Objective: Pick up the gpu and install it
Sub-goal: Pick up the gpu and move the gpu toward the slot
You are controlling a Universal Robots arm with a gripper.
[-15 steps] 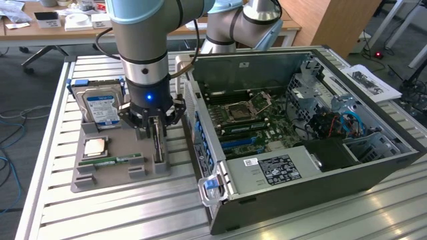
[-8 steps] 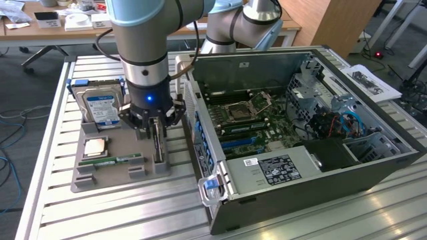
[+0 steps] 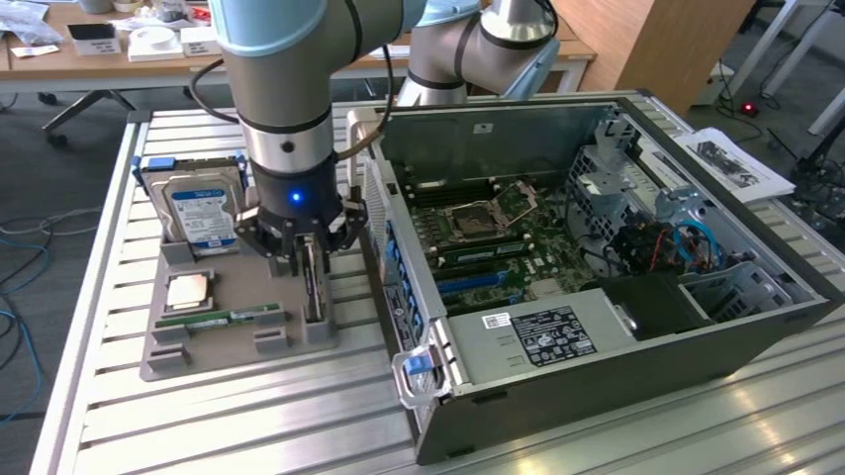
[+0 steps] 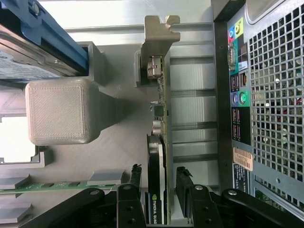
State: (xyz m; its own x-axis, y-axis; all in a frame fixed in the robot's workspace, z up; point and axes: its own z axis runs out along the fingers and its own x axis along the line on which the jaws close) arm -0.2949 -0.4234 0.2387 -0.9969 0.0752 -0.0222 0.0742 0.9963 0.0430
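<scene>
On the slatted table [image 3: 93, 426], the gripper [image 4: 159, 173], jaws apart, straddles the upright gpu [image 4: 155, 159], partly cut off.

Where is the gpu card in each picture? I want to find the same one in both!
Exterior view: the gpu stands on edge in the grey holder, right under the tool.
Wrist view: the gpu is seen edge-on, between the tool's open fingers, not touching them.
Shared landmark: the hard drive with the blue label, standing in the same holder.
</scene>
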